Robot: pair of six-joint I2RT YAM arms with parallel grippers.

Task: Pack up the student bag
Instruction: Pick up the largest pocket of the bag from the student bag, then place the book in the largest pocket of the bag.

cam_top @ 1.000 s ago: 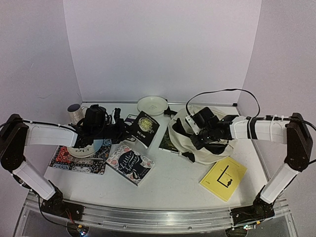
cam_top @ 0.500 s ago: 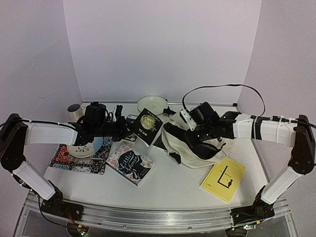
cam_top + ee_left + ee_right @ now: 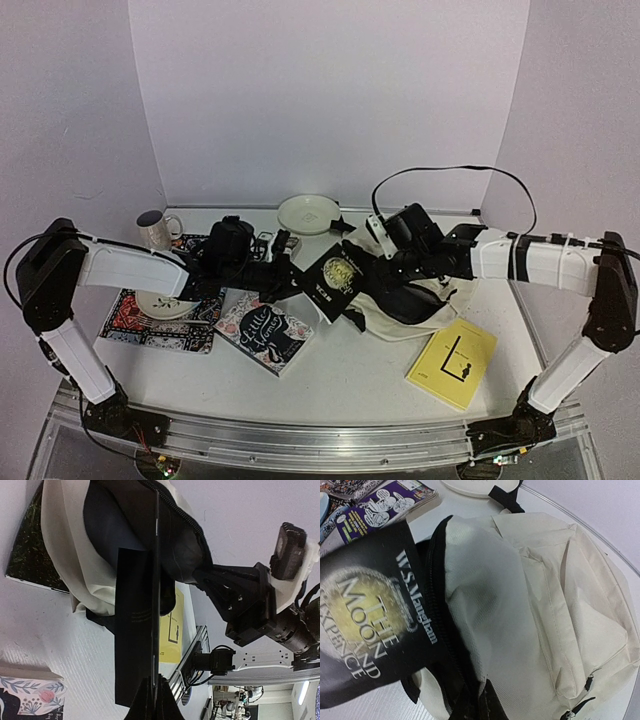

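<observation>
The student bag is a cream fabric backpack lying right of centre, its dark zip mouth facing left. My right gripper is shut on the zip rim and holds the mouth up and open; from above it sits at the bag's left edge. My left gripper is shut on the edge of a black book titled The Moon and Sixpence. This book hangs tilted above the table, its right edge at the bag's opening. The left wrist view shows the book edge-on, pointing into the dark interior.
A yellow book lies right of the bag near the front. A floral book lies left of centre. A patterned placemat with a plate, a mug and a white dish stand at the left and back. A green book lies under the bag.
My left arm has swung right, carrying the black book from beside the placemat to the bag's mouth. The right gripper has lifted the bag's rim, opening the mouth toward the book.
</observation>
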